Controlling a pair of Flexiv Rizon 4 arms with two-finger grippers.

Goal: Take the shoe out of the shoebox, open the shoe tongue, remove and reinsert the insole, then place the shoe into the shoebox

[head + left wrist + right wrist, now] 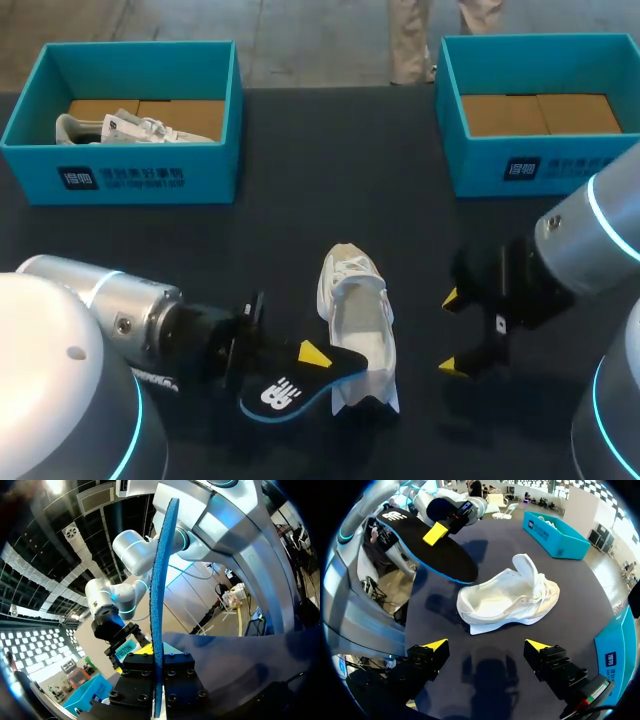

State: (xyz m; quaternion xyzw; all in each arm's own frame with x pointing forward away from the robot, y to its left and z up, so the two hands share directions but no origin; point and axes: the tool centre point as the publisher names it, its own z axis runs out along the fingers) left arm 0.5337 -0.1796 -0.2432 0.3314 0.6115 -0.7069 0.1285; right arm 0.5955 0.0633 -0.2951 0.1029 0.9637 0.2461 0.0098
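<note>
Left claw [305, 362] pinches the insole [272, 393] just beside the shoe [360, 312]; right claw [451, 333], spread, faces the shoe

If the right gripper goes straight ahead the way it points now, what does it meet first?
Probably the white shoe, which lies straight ahead of the open right gripper with only bare table between; depth is hard to judge.

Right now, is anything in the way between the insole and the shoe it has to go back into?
Nothing visible is. The left gripper holds the insole just beside the heel of the white shoe, whose tongue is lifted open. The right gripper is open on the shoe's far side, not between them.
</note>
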